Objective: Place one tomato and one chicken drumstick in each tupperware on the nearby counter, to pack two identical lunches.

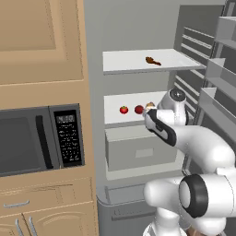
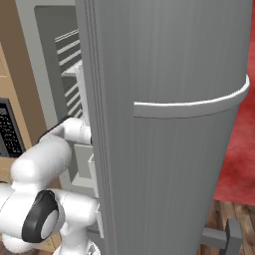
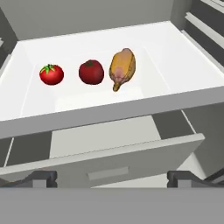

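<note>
The two-finger dark end effector (image 3: 112, 177) stands wide open and empty, touching nothing, poised in front of the white middle fridge shelf (image 3: 183, 61). On that shelf lie a small round red tomato and a dark red apple and, just beside the right one, a brownish chicken drumstick (image 3: 123, 67). A second brown drumstick (image 1: 153, 61) rests on the upper fridge shelf (image 1: 124, 62).
</note>
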You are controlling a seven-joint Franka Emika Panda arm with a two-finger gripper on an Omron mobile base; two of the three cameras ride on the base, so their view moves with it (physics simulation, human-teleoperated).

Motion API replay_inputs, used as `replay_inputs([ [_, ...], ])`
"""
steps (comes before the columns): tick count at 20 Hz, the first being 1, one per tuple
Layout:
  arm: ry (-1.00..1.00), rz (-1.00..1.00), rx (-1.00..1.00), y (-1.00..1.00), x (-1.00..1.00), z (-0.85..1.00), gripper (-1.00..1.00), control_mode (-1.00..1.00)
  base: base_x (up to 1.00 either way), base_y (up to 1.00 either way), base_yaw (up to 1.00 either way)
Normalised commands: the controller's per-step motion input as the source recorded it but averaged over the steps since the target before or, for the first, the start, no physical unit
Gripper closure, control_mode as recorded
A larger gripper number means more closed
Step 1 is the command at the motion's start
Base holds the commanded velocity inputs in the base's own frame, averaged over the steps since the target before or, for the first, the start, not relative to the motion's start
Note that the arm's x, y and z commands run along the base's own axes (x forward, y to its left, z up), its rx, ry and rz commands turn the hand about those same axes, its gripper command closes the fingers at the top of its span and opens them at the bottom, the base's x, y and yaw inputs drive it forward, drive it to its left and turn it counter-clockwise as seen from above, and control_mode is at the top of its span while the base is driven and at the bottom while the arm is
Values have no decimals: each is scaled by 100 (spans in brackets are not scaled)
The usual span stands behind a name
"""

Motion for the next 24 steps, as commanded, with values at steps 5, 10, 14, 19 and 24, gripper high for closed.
replay_inputs([
  [5, 0, 0, 0, -6, 32, -4, -100, -100, 0, 0, 0],
  [10, 0, 0, 0, -12, 25, -9, -100, -100, 0, 0, 0],
  [14, 0, 0, 0, -11, 18, -11, -100, -100, 0, 0, 0],
  [19, 0, 0, 0, -5, 23, -13, -100, -100, 0, 0, 0],
  [24, 0, 0, 0, -9, 22, -18, -100, -100, 0, 0, 0],
])
